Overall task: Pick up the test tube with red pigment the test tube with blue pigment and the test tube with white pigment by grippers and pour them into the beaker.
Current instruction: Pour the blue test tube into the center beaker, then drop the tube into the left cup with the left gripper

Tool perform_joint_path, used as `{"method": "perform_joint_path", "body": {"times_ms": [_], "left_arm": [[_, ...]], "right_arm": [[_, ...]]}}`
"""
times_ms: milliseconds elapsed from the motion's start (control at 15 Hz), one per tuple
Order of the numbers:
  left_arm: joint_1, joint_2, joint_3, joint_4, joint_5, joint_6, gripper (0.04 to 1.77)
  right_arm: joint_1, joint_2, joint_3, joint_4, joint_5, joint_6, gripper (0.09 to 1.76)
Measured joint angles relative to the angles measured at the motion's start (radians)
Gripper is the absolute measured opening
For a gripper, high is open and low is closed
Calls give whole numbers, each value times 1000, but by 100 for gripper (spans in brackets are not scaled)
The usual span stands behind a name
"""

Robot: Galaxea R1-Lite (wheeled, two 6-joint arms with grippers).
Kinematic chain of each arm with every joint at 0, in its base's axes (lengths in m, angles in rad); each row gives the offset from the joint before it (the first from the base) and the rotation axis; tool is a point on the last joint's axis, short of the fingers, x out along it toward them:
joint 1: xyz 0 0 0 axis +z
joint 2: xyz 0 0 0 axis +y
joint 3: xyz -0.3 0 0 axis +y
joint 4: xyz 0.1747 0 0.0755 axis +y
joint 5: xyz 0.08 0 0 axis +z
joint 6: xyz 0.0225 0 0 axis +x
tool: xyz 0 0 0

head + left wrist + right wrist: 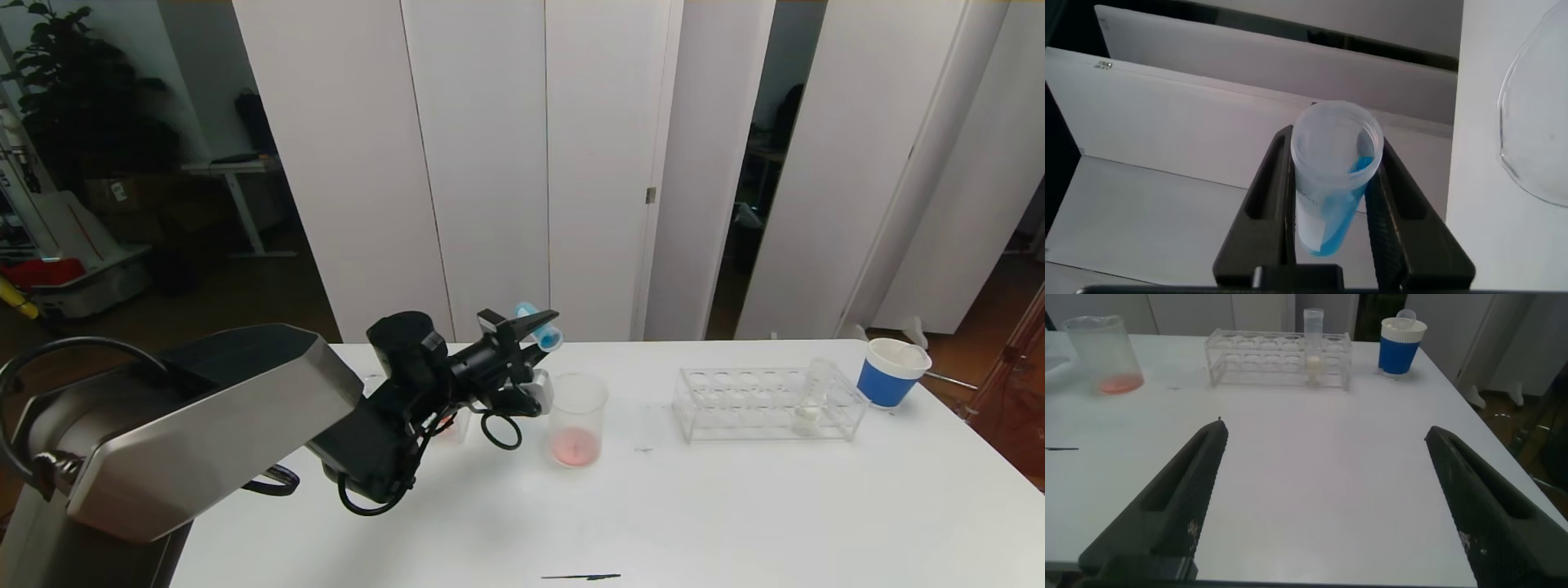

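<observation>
Blue-pigment tube (540, 326): one is seen, clamped between the fingers of the left gripper (535, 328) and held tilted in the air above and just left of the beaker (577, 420), apart from its rim. In the left wrist view the tube's open mouth is turned toward the camera, with blue liquid along its lower wall. One beaker is counted, standing on the white table (735, 506) with a thin layer of pinkish-red liquid at its bottom. One clear rack (767, 402) is set to the beaker's right; a single tube with white pigment (811, 404) stands upright in it. One blue paper cup (891, 372) with a white rim is placed just beyond the rack's right end. The right gripper (1327, 498) is held low over bare table, its fingers spread wide and holding nothing. No legible writing is seen.
</observation>
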Motion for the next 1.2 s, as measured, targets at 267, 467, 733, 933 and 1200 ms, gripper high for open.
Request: {"method": "perform_joint_path", "body": {"times_ms": [267,467,733,933,1200], "left_arm": [[-2,3,-7,-9,2,20,57],[-13,4,-15,-9,2,42,57],[-21,4,-19,-9,3,56,57],[-26,3,-26,-9,4,68,57],[-31,3,-36,-10,13,93,57]], "right_arm": [[0,0,0,0,0,0,173],[0,0,0,0,0,0,173],[0,0,0,0,0,0,173],[0,0,0,0,0,0,173],[0,0,0,0,0,0,173]]}}
